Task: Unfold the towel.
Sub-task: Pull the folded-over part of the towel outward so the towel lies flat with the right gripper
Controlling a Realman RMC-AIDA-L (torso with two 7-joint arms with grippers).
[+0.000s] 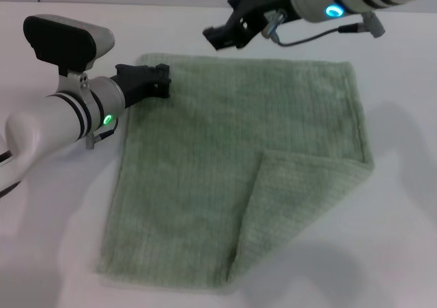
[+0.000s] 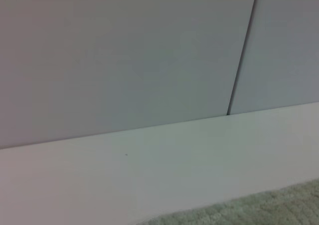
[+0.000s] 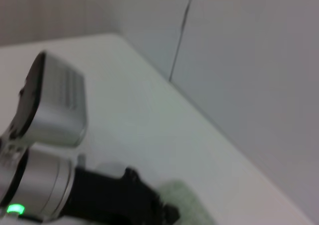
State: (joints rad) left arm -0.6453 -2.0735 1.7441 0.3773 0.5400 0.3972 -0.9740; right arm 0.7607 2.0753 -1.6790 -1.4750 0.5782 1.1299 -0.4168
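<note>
The pale sage-green towel [image 1: 225, 151] lies on the white table [image 1: 396, 240], spread almost flat. Its near right corner is folded back over it as a triangular flap [image 1: 293, 199]. My left gripper [image 1: 162, 79] sits low at the towel's far left corner, touching or just over the hem. My right gripper [image 1: 215, 36] hangs in the air above the table just beyond the towel's far edge, holding nothing that I can see. The left wrist view shows only a strip of the towel's edge [image 2: 259, 210]. The right wrist view shows the left gripper [image 3: 159, 210] at the towel corner [image 3: 187, 197].
A grey wall with a vertical seam [image 2: 241, 60] stands behind the table's far edge. The left arm's camera housing [image 1: 65, 40] juts up at the far left. A cable [image 1: 321, 36] hangs from the right arm.
</note>
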